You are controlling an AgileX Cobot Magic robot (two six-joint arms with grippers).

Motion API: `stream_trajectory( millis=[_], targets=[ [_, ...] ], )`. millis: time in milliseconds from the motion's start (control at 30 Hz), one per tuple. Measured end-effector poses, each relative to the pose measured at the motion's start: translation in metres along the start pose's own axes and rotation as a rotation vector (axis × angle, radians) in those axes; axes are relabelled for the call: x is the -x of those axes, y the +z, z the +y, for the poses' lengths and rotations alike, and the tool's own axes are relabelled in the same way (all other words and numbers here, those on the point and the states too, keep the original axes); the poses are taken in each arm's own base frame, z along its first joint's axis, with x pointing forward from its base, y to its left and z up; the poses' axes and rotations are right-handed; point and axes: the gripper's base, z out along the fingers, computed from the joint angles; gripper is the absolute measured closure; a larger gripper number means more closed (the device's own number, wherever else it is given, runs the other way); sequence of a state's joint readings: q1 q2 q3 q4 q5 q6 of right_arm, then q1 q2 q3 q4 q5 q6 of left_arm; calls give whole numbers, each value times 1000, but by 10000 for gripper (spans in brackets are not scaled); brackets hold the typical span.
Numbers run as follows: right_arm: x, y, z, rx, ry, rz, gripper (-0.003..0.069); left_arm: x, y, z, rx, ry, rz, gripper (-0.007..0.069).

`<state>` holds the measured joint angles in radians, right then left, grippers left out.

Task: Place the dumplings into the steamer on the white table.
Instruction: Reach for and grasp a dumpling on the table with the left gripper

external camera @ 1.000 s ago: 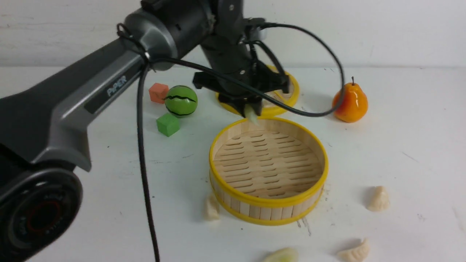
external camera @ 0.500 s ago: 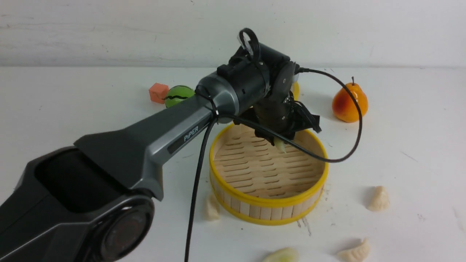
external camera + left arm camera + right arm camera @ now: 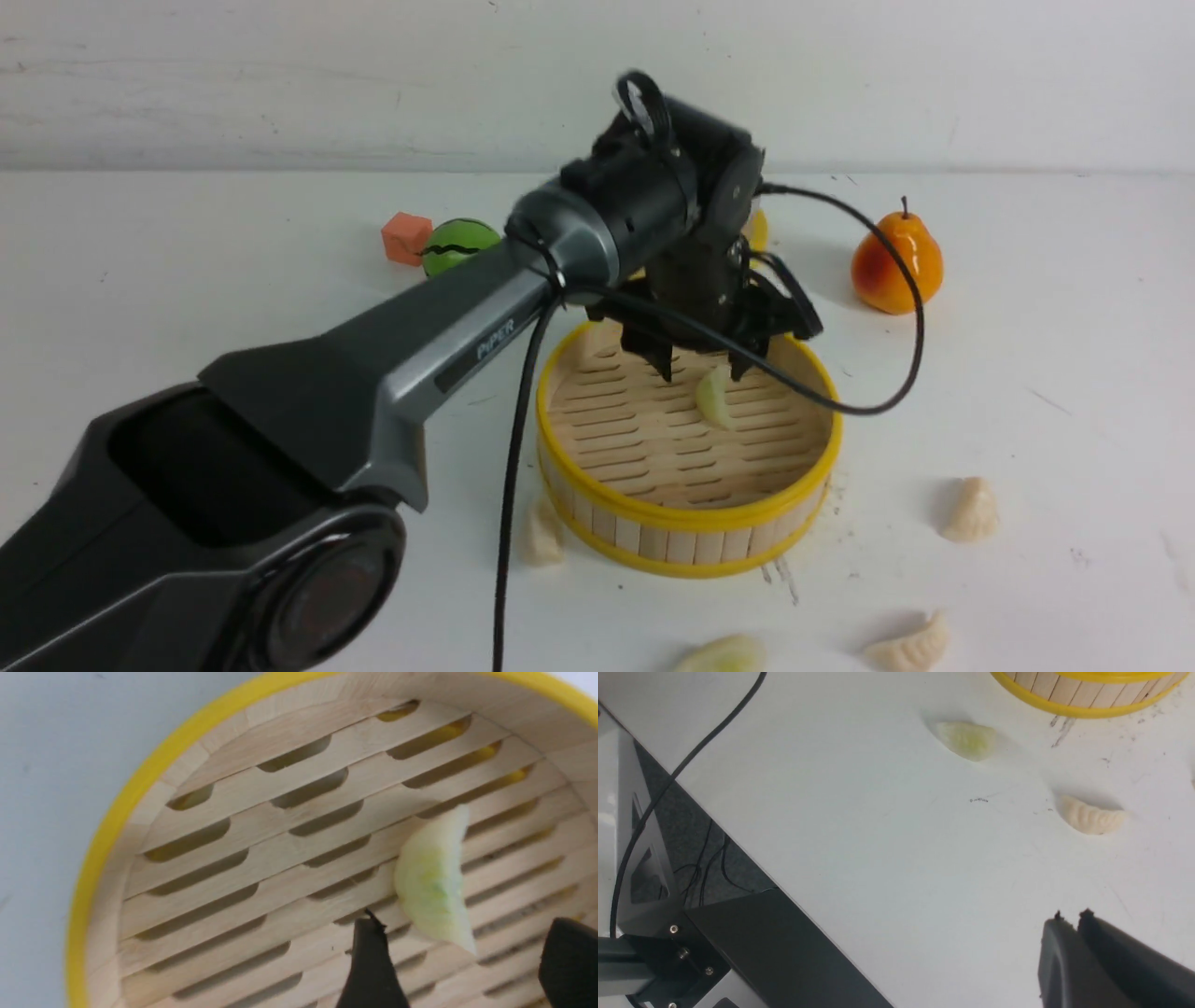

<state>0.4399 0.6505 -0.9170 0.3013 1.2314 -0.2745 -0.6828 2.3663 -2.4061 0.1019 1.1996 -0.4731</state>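
The steamer (image 3: 686, 543) stands mid-table on the white table (image 3: 1027, 392). One pale greenish dumpling (image 3: 712, 397) lies loose on its slatted floor. My left gripper (image 3: 703, 371) hangs open just above that dumpling, touching nothing. In the left wrist view the dumpling (image 3: 434, 891) lies on the slats ahead of the spread left gripper (image 3: 467, 952). Several more dumplings lie on the table: one (image 3: 542, 534) against the steamer's near left wall, one (image 3: 970, 510) to its right, two at the near edge (image 3: 907, 644) (image 3: 721, 656). My right gripper (image 3: 1071, 917) is shut and empty above bare table, near two dumplings (image 3: 969, 740) (image 3: 1091, 817).
An orange pear (image 3: 896, 257) stands at the back right. The steamer's lid (image 3: 756, 229) is mostly hidden behind my left wrist. A green striped ball (image 3: 453, 245) and an orange cube (image 3: 406, 237) sit at the back left. The table's near edge (image 3: 784, 877) shows in the right wrist view.
My left gripper came from the steamer's far rim to over its middle, lowered and opened. The dumpling it held now lies on the slats. The right gripper has stayed shut.
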Motion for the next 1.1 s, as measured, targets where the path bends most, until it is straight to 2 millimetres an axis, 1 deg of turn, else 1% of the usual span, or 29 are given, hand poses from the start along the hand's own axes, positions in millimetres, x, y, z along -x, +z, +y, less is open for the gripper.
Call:
stream_trajectory(
  millis=[33, 133, 167, 200, 233, 333, 433, 500, 567, 600, 633, 667, 733, 767, 800, 833, 867, 933, 967, 1067, 1100],
  targets=[
    [1, 0, 0, -2, 0, -7, 612, 3, -12, 0, -5, 16, -15, 162],
    [4, 0, -1, -14, -1, -43, 608, 13, -73, 2, -41, 74, -106, 162],
    [5, 0, -2, -18, -1, -52, 607, 15, -90, 3, -51, 85, -133, 162],
    [6, 0, -2, -20, -1, -62, 608, 16, -115, 5, -67, 93, -175, 164],
    [7, 0, -2, -23, -1, -72, 606, 16, -135, 7, -78, 96, -205, 165],
    [8, 0, -2, -24, 1, -93, 606, 9, -181, 16, -90, 115, -260, 166],
    [9, 0, -2, -25, 1, -101, 604, -6, -201, 25, -79, 149, -247, 167],
    [9, 0, -2, -25, 1, -101, 601, -23, -211, 35, -52, 178, -209, 167],
    [9, 0, -2, -23, 2, -101, 599, -44, -211, 46, -15, 194, -154, 167],
    [9, 0, -2, -20, 3, -102, 598, -52, -207, 50, 3, 200, -122, 167],
    [9, 0, -2, -18, 4, -103, 598, -62, -209, 56, 17, 205, -103, 167],
    [10, -1, -1, -11, 8, -105, 597, -78, -209, 64, 33, 207, -68, 167],
    [10, -1, 0, -2, 11, -108, 597, -104, -199, 75, 65, 198, 4, 167],
    [10, -1, 0, -2, 11, -108, 597, -107, -198, 76, 67, 195, 8, 167],
    [10, -1, 0, 0, 12, -111, 597, -127, -188, 86, 80, 159, 37, 167],
    [10, -1, 0, 1, 13, -113, 597, -132, -187, 90, 74, 126, 21, 167],
    [11, -1, 0, 3, 15, -118, 597, -141, -179, 96, 68, 70, 16, 167],
    [12, -1, 1, 7, 17, -128, 595, -152, -167, 105, 69, -16, 18, 167],
    [12, -1, 1, 8, 19, -132, 595, -156, -156, 111, 70, -64, 18, 167],
    [13, -1, 2, 19, 24, -138, 594, -165, -126, 121, 70, -157, 10, 167],
    [13, -1, 2, 20, 24, -138, 594, -165, -125, 122, 66, -161, 3, 167]
  ],
)
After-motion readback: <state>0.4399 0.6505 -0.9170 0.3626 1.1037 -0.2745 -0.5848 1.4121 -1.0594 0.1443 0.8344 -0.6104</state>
